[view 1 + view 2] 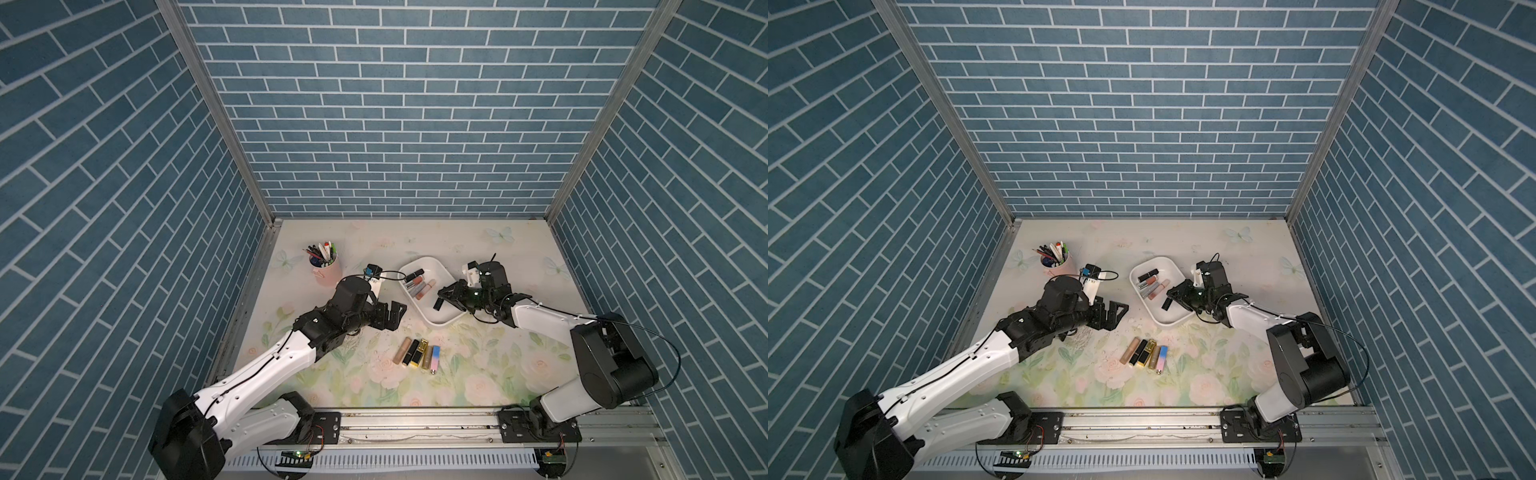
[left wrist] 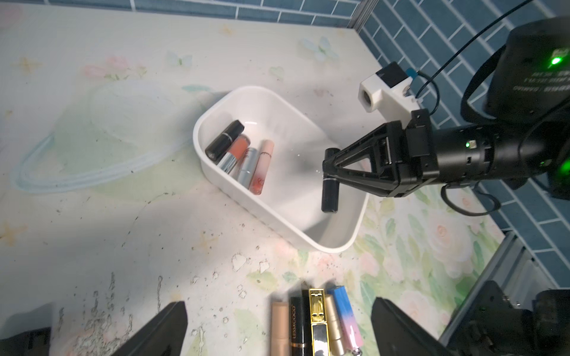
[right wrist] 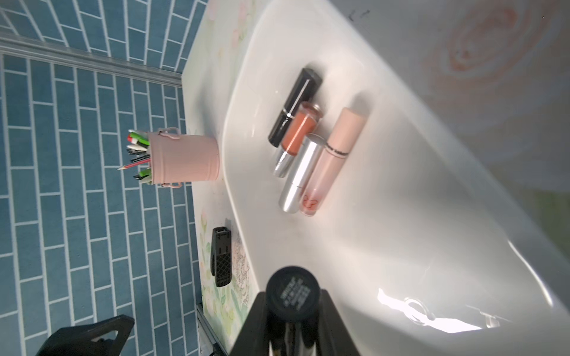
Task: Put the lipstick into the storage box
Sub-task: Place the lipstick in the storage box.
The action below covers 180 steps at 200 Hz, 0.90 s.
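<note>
Two-arm workspace over a flower-patterned table. The right gripper is pressed together on a black lipstick, pinching it near its upper end. The tube hangs roughly upright over the vacant end of the storage box, inside the line of the rim. Whether its lower end touches the floor of the box cannot be told.

The white box sits at the middle of the table in both top views. At its other end four lipsticks lie side by side, touching: one black, one orange with a silver base, one silver, one pale pink.

The left gripper is spread wide and holds nothing. It hovers over the table beside the box, near a row of five lipsticks that lie close together on the table outside the box. A pink pen cup stands well apart, towards the back wall.
</note>
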Motion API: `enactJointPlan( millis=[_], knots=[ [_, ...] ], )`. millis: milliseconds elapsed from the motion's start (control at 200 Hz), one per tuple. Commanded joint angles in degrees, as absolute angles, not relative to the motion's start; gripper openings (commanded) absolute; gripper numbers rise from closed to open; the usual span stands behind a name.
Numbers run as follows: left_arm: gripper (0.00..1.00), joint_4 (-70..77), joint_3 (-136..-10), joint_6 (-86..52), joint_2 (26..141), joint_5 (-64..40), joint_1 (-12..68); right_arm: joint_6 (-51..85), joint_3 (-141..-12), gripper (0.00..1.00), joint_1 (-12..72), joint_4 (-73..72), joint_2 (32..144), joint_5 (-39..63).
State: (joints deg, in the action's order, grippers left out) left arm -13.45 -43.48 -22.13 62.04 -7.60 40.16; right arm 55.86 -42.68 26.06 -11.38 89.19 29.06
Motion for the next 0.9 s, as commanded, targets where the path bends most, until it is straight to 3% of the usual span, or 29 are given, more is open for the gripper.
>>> enactJointPlan(
  millis=[0, 445, 895],
  knots=[
    [1.00, -14.07, -42.80, -20.61, 63.06, -4.93, 41.33, 58.22, -44.88, 0.10, 25.89, -12.33, 91.52, 26.36],
    [1.00, -14.14, -42.01, -18.20, 67.58, -3.35, 43.77, 60.26, -49.03, 0.15, 25.93, -13.92, 99.93, 23.72],
    [1.00, -13.45, -42.27, -17.84, 69.39, -3.87, 44.07, 61.37, -51.16, 0.30, 26.18, -15.60, 104.34, 25.31]
  ],
)
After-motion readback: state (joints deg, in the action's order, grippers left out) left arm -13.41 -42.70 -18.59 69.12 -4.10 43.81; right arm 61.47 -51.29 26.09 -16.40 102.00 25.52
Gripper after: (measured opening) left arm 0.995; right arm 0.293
